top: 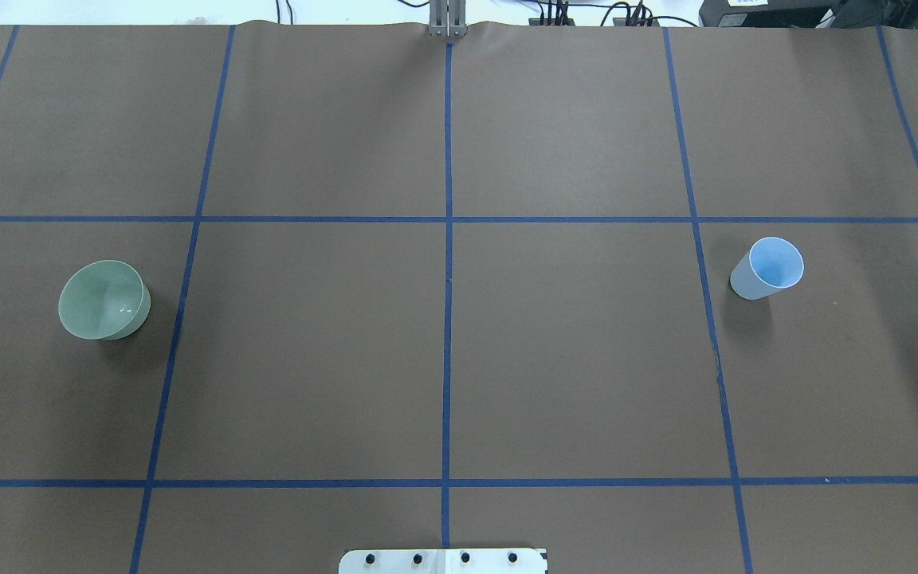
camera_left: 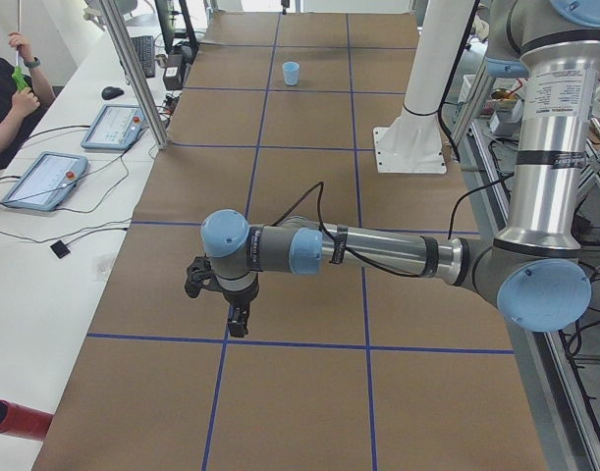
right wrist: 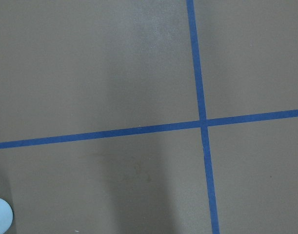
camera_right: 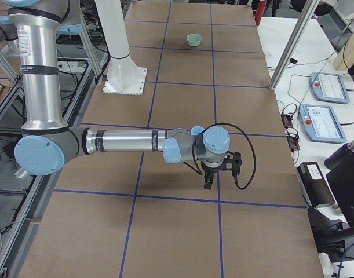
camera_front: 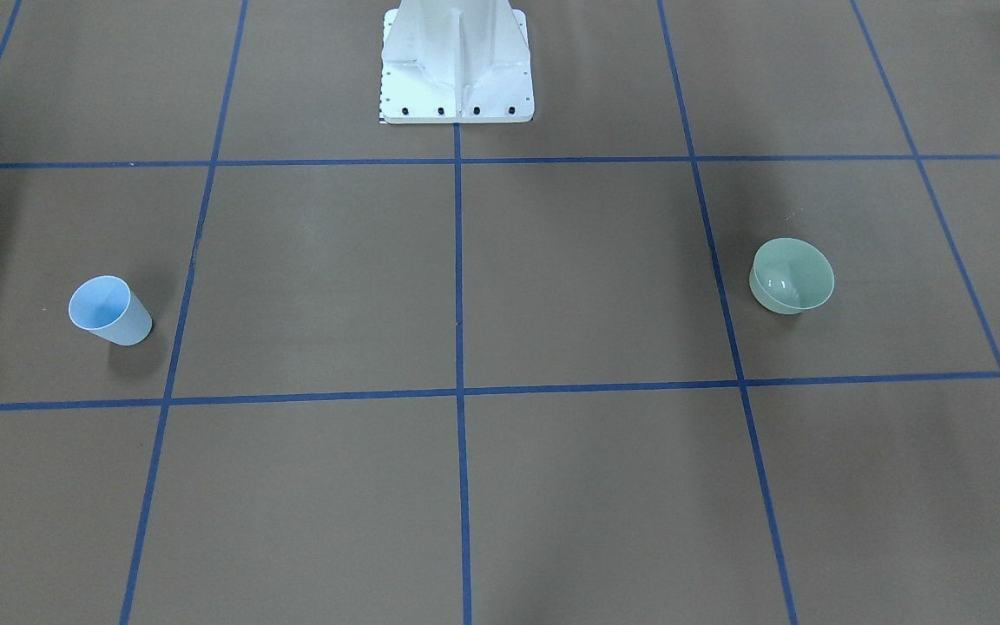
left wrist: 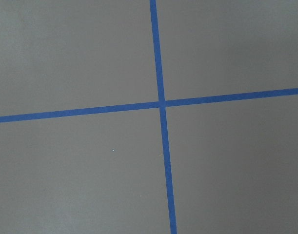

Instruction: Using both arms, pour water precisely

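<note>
The cup [top: 767, 268] sat nearer my right claw [camera_right: 209, 180], the bowl [top: 103, 300] nearer my left claw [camera_left: 236, 316], one each, I judged; how wide either stood, I couldn't tell.

1. Table [top: 570, 359]: flat, covered edge to edge in brown paper, marked into large squares by blue tape [top: 448, 319].
2. White pedestal [camera_front: 457, 65]: bolted at centre of robot-side edge, on the middle tape line.
3. Green bowl [top: 103, 300]: upright, robot's left side, middle row of squares, just outboard of a tape line.
4. Blue cup [top: 766, 269]: upright, open end up, robot's right side, same row, well apart from bowl.
</note>
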